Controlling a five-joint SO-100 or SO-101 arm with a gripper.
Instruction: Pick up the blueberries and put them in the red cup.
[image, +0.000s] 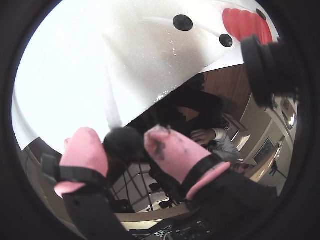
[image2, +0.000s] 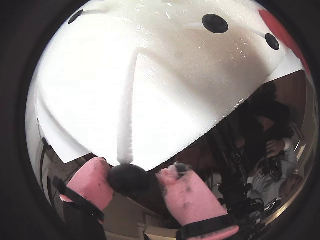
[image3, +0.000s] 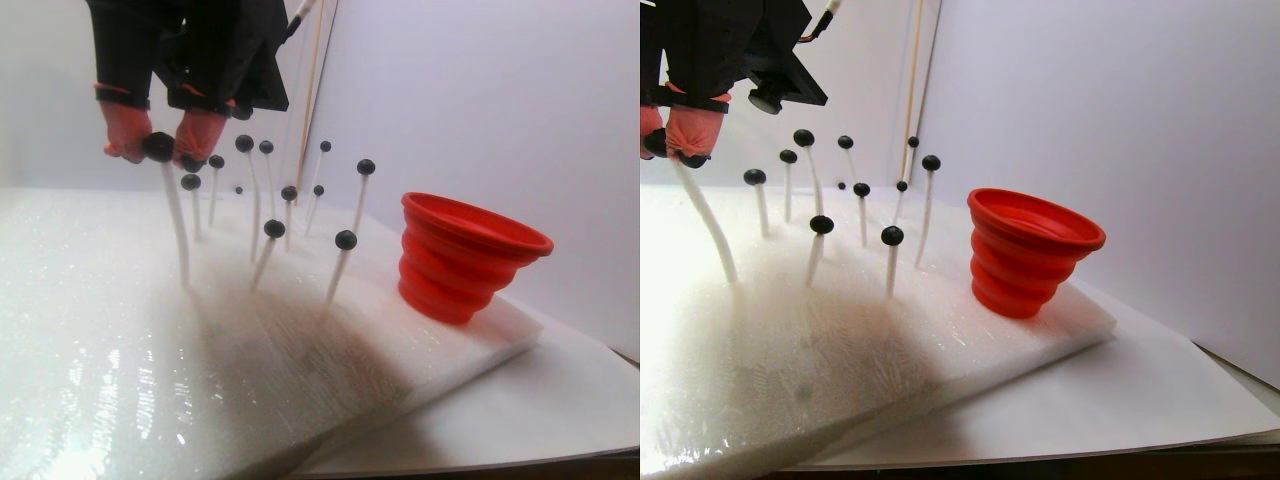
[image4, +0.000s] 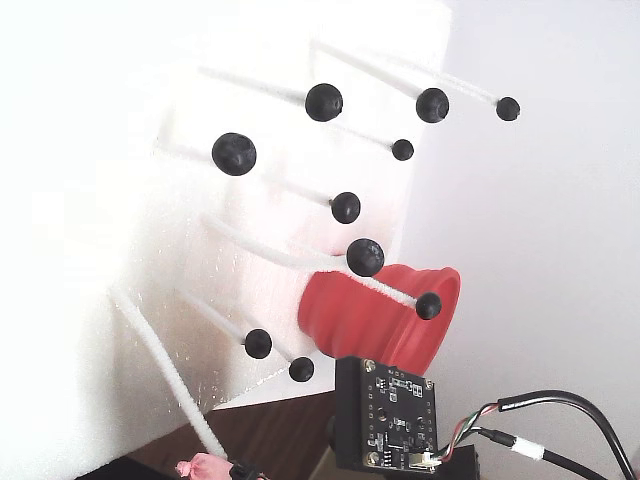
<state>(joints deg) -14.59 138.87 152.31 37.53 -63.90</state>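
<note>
My gripper (image: 125, 141) has pink-padded fingers (image: 85, 150) open around one blueberry (image: 124, 142), a dark ball still on top of its thin white stick. In the stereo pair view the gripper (image3: 160, 150) is at the upper left, high above the foam, and that blueberry's stick (image3: 180, 230) bends toward it. In another wrist view the blueberry (image2: 129, 179) rests against the left pad, with a slim gap at the right pad. Several other blueberries (image3: 345, 240) stand on sticks. The red cup (image3: 465, 255) stands upright to their right, apart from the gripper. It also shows as the red cup (image: 244, 22).
A white foam slab (image3: 100, 330) holds the sticks and cup and lies on a white sheet (image3: 560, 400). In the fixed view a black circuit board (image4: 385, 415) with cables sits low, in front of the red cup (image4: 360, 320). A seated person (image: 215, 135) is beyond the slab's edge.
</note>
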